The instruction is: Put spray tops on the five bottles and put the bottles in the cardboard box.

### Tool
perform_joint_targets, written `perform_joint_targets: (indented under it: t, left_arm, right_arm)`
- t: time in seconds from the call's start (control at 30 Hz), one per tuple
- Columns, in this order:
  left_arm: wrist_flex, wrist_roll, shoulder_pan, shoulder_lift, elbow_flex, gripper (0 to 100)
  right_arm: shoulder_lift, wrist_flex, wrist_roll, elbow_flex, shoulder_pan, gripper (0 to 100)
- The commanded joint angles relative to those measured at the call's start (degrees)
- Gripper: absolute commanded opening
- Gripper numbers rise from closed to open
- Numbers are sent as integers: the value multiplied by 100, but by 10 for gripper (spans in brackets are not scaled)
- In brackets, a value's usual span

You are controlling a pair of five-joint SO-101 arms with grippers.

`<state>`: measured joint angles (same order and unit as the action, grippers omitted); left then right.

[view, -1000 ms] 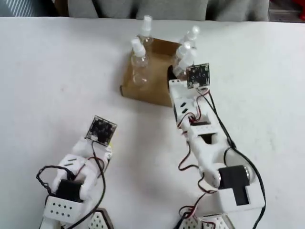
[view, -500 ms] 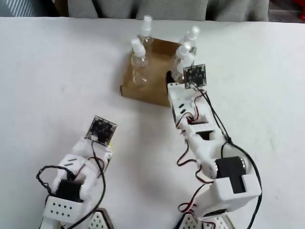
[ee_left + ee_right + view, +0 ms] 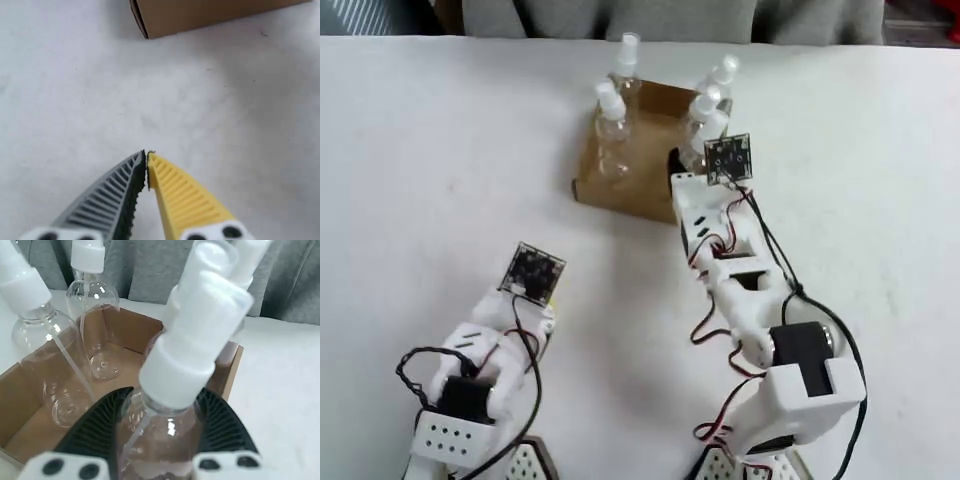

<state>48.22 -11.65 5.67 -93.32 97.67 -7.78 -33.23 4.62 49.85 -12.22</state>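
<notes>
Currently, right claw [image 3: 165, 392] clamped around a spray-topped bottle [image 3: 160, 437] at the cardboard box [image 3: 131, 331], left claw [image 3: 146, 156] closed, empty.

Brown cardboard box [image 3: 620, 188], clear bottles [image 3: 155, 440] with white spray tops [image 3: 195, 340], grey-and-yellow ridged left gripper [image 3: 146, 156], white table [image 3: 440, 150]

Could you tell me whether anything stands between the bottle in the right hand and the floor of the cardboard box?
Nothing visible does. The bottle in the right hand is at a corner of the box, with bare cardboard floor beside it. Another bottle stands close behind it, so I'd lower it straight.
</notes>
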Motion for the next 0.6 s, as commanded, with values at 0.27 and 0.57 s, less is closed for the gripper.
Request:
perform_joint_targets:
  t: [0.27,0.57]
  left_arm:
    - [9,-70,-75,-66,-26,27]
    - [9,-70,-75,-66,-26,27]
  right_arm:
    - [66,-66,70,-185,-101,43]
    - [13,-40,79,-176,-101,214]
